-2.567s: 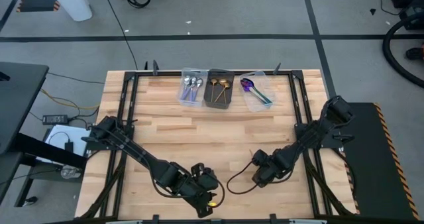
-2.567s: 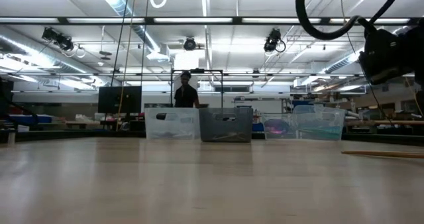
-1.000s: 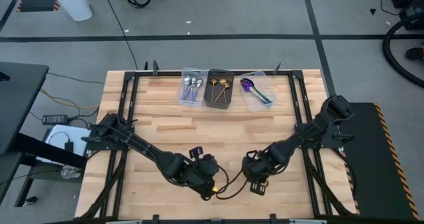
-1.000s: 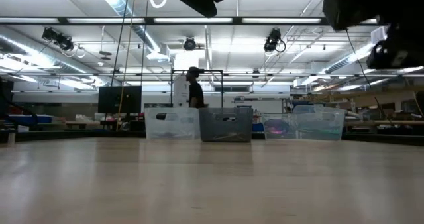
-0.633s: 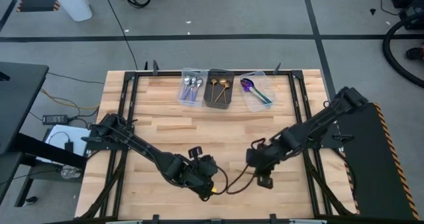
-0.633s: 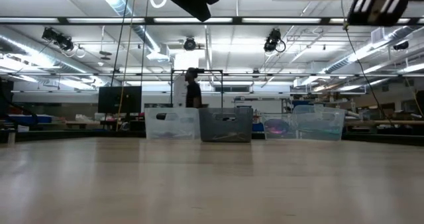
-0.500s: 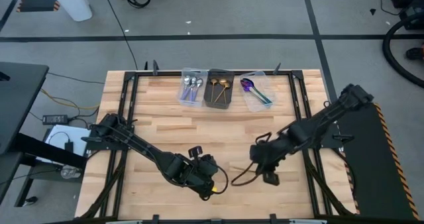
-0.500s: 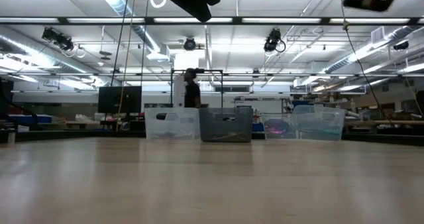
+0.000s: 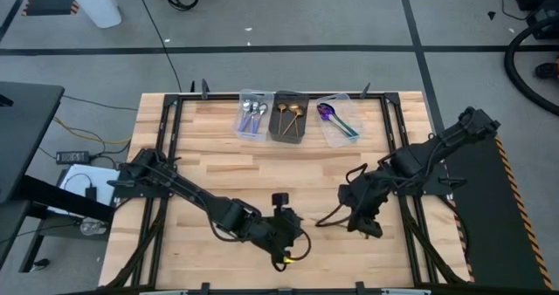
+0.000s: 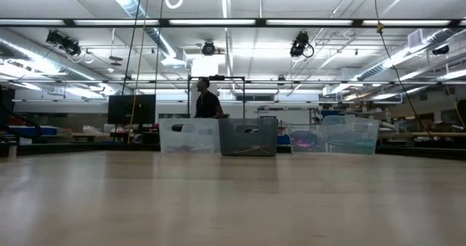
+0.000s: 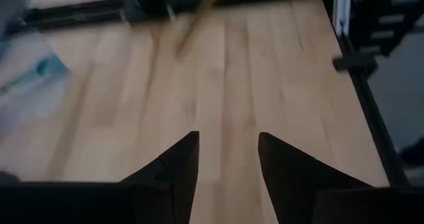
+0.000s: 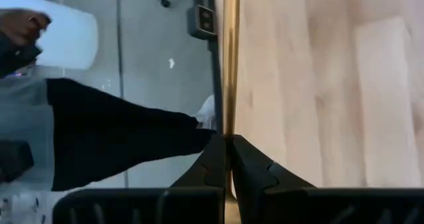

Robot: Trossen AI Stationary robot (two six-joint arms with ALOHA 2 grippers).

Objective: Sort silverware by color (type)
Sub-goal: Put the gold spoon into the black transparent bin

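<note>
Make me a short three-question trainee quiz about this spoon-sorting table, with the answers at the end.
1. True or false: the left pincer is open and empty.
2. Which spoons lie in the dark rectangular bin? A silver, B gold, C rainbow.
3. Fill in: the slim metal spoon in the shut right pincer is ____ in colour.
Key: 1 true; 2 B; 3 gold.
</note>
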